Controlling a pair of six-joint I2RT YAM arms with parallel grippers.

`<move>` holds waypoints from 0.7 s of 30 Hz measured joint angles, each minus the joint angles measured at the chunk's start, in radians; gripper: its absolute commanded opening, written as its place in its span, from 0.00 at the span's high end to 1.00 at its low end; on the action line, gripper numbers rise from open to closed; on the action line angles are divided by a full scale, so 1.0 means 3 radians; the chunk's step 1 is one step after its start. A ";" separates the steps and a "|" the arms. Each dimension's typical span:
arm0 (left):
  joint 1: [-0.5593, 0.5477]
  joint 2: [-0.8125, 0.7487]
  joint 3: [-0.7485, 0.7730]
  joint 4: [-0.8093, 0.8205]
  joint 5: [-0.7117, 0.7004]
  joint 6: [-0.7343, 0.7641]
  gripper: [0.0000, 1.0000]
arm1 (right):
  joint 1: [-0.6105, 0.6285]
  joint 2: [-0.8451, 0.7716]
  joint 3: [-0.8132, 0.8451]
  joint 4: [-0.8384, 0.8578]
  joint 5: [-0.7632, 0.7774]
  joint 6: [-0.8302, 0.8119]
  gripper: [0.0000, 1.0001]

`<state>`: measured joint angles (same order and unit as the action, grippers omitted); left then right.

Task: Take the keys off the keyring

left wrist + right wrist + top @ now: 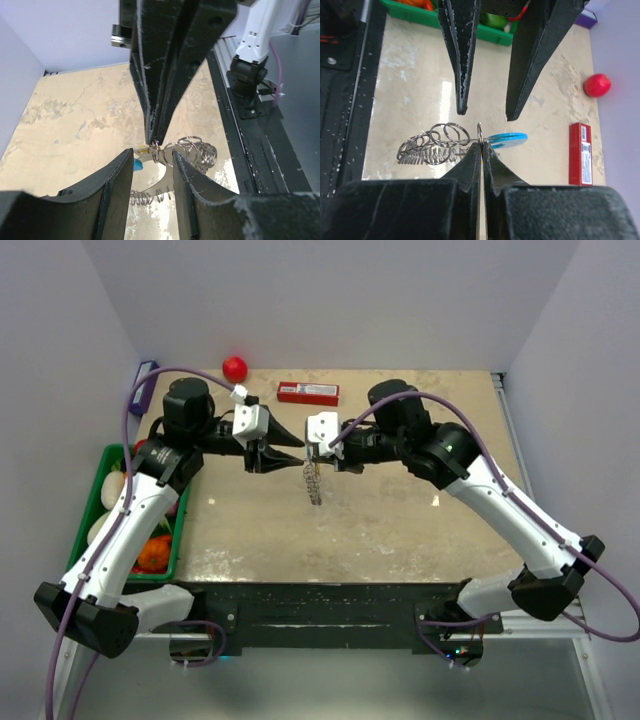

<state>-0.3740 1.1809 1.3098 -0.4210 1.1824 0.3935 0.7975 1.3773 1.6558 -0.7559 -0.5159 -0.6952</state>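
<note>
The keyring (313,483) is a floppy string of silvery rings hanging above the table's middle, with a light-blue tag (507,140) on one side. My right gripper (481,145) is shut on one ring at the top of the keyring (432,146), holding it in the air. My left gripper (151,159) is open, its two fingers straddling that same ring without touching it. Beside the pinched ring sits the keys' one visible piece, a tiny brass-yellow bit (142,149). In the top view the left gripper (297,451) and right gripper (313,457) meet tip to tip.
A red ball (234,367) and a red box (307,393) lie at the back of the table. A green bin (100,502) holding several items stands along the left edge, under the left arm. A purple object (143,386) lies at the back left corner.
</note>
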 measured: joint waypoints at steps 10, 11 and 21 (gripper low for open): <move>-0.0041 0.0055 -0.0053 0.0093 -0.0441 -0.0144 0.70 | 0.0209 0.0314 0.0186 -0.0092 0.0655 -0.0025 1.00; -0.0050 0.0057 -0.0053 0.0093 -0.0469 -0.0142 0.70 | 0.0223 0.0334 0.0215 -0.0113 0.0713 -0.0033 1.00; -0.0130 0.0099 -0.0053 0.0031 -0.0627 -0.0081 0.72 | 0.0243 0.0367 0.0542 -0.0324 0.1055 -0.0140 1.00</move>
<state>-0.4129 1.2106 1.2938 -0.4118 0.9943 0.3691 0.8703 1.4876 1.8183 -0.8532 -0.1993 -0.7372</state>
